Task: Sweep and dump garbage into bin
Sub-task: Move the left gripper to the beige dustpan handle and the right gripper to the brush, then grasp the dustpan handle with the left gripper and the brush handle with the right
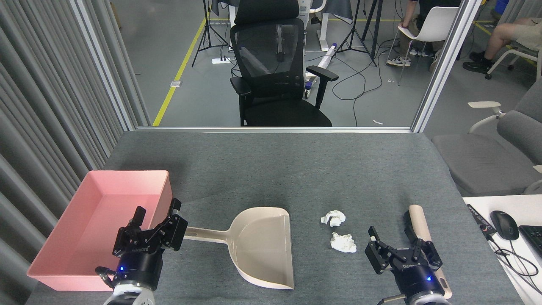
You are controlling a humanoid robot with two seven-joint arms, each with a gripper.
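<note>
Two white crumpled wads of garbage (333, 218) (343, 242) lie on the grey table, just right of the beige dustpan (262, 245). The pink bin (127, 173) stands at the front left. My left gripper (157, 210) is open, hovering at the bin's right wall, and its right finger covers the end of the dustpan handle. My right gripper (396, 242) is open at the front right, beside the beige-handled brush (417, 220). It stands apart from the nearer wad, and its right finger hides the brush's middle.
A white desk (478, 203) with a mouse (504, 224) and cables borders the table's front right. A grey chair (487, 161) stands to the right and a black office chair (275, 76) beyond the far edge. Grey slats (51, 106) line the left.
</note>
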